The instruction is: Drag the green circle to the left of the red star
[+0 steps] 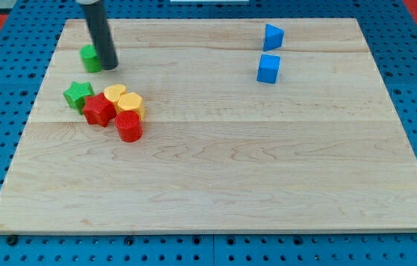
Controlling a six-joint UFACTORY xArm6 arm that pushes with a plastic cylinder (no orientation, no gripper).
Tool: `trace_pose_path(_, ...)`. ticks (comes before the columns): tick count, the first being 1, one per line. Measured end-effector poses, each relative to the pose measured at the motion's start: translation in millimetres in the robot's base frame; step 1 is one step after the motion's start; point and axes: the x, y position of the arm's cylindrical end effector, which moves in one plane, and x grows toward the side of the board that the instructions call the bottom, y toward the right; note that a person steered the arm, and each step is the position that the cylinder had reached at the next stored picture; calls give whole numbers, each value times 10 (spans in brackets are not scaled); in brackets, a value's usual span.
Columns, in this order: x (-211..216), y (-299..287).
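Note:
The green circle (89, 58) sits near the board's upper left, partly hidden by my rod. My tip (109, 66) rests just to its right, touching or nearly touching it. The red star (98, 109) lies below, in a tight cluster with a green star (78, 94) on its left, two yellow blocks (123, 100) on its right and a red cylinder (129, 126) at the lower right.
A blue triangular block (273, 36) and a blue cube (268, 69) stand at the upper right of the wooden board (231, 177). Blue perforated table surrounds the board.

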Motion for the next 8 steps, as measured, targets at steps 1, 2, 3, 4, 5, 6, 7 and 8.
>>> trace_pose_path(1,-285,-48)
trace_pose_path(2,-445,-281)
trace_pose_path(3,-335,-597)
trace_pose_path(4,85,-738)
trace_pose_path(5,401,-743)
trace_pose_path(6,585,-765)
trace_pose_path(7,749,-886)
trace_pose_path(8,1096,-882)
